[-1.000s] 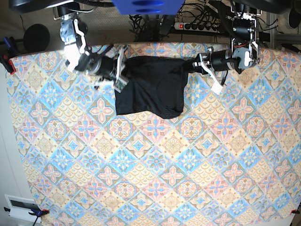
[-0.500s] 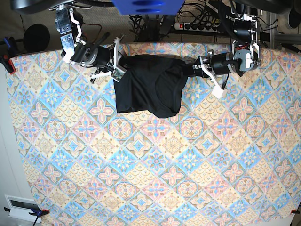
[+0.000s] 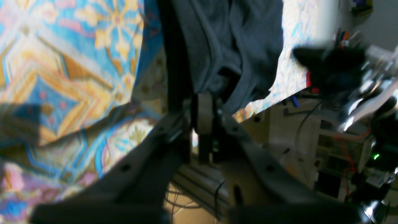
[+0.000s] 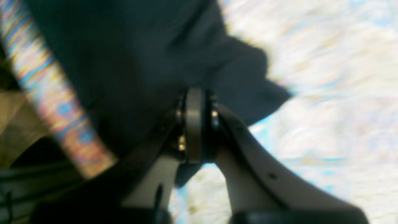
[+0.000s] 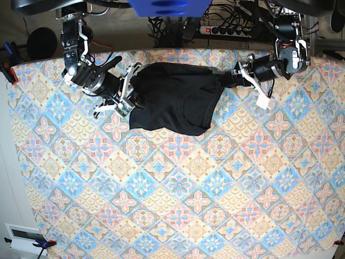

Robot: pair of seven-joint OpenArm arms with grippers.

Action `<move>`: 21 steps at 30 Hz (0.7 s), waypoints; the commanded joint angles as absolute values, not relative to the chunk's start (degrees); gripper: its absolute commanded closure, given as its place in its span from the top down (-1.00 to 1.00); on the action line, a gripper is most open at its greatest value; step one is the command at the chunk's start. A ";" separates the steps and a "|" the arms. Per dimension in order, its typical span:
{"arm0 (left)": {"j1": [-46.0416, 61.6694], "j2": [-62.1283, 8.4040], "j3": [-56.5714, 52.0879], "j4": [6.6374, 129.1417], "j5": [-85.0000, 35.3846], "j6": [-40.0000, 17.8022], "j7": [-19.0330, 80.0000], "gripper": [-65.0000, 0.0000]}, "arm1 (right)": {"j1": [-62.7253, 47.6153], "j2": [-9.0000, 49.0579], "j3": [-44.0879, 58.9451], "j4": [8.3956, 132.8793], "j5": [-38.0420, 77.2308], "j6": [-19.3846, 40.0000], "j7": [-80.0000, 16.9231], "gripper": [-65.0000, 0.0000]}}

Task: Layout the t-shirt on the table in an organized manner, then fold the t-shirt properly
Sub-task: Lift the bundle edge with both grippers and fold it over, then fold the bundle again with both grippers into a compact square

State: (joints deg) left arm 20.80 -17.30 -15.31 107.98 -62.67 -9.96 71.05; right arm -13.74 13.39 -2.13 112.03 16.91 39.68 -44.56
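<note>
At the tabletop's [image 5: 178, 183] far edge, your right gripper [image 5: 131, 93] pinches the t-shirt [image 5: 175, 105]; the left gripper's [image 5: 233, 77] jaws look unclear, so cloth may slip.

One t-shirt [image 5: 175, 97], one table [image 5: 178, 189], two grippers.

Two black-and-silver robot arms, the left arm [image 5: 275, 62] and right arm [image 5: 89, 73], carry white-edged grippers, dark screw-holed fingers [image 3: 248, 146] and black cables.

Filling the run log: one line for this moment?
phase: spreading | shirt: bunched, table far edge | right gripper: shut on shirt | left gripper: at shirt
</note>
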 commanded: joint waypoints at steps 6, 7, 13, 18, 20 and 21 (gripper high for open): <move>20.62 -17.98 -14.81 107.65 -63.69 -9.89 70.99 -0.46 | -10.77 13.67 -6.20 111.08 17.63 40.00 -49.45 -0.94; 20.35 -18.24 -13.58 106.68 -63.69 -9.89 70.81 -0.40 | -9.80 13.67 -7.34 111.08 17.63 40.00 -49.54 -0.94; 19.65 -19.82 -11.03 105.89 -64.40 -10.15 70.73 -0.08 | -8.57 13.76 -9.01 110.99 17.63 40.00 -52.35 -0.93; 21.23 -21.32 -16.31 105.89 -65.63 -10.42 70.73 -0.02 | -8.48 13.85 -8.66 108.35 17.54 40.00 -54.46 -0.94; 22.29 -21.41 -18.59 105.89 -68.70 -10.42 70.73 -0.02 | -8.48 13.85 -7.60 108.79 17.54 40.00 -54.20 -0.94; 22.73 -21.41 -19.30 105.89 -70.20 -10.42 70.73 -0.02 | -8.48 13.85 -6.81 108.88 17.54 40.00 -53.67 -0.94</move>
State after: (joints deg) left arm 22.63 -20.97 -19.05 104.95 -69.73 -10.26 70.94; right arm -9.04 13.26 -7.40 107.68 16.97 40.21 -54.65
